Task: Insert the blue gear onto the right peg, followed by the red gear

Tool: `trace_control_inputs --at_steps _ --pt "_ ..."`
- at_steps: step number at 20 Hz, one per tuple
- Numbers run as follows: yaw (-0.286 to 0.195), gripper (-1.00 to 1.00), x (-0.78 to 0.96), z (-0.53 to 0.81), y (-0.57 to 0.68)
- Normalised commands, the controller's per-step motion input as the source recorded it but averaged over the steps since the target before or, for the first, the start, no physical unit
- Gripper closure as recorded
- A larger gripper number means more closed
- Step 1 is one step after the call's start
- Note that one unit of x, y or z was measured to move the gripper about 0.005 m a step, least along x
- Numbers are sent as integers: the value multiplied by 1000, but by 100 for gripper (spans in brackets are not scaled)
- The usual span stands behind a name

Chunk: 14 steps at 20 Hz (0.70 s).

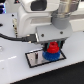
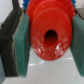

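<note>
The red gear (image 2: 48,35) fills the wrist view, its raised hub and centre hole facing the camera, held between my two green finger pads (image 2: 22,47). In the exterior view the red gear (image 1: 51,49) sits just over the blue gear (image 1: 50,55), whose teeth show under it on the grey black-bordered plate (image 1: 35,58). A little blue also shows behind the red gear in the wrist view (image 2: 26,4). My gripper (image 1: 52,47) is shut on the red gear. One peg shows on the left part of the plate in the exterior view; the other is hidden by the gears and the gripper.
The plate lies on a white table (image 1: 20,72). A black cable (image 1: 15,36) runs along the exterior view's left towards the gripper body. The arm's white body fills the upper part of that view.
</note>
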Motion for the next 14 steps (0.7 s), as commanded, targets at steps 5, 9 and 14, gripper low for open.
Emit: trace_control_inputs --at_steps 5,9,14 --pt "0 100 116 -21 1" --pt "0 100 76 -167 -108" --pt "0 100 170 -158 -43"
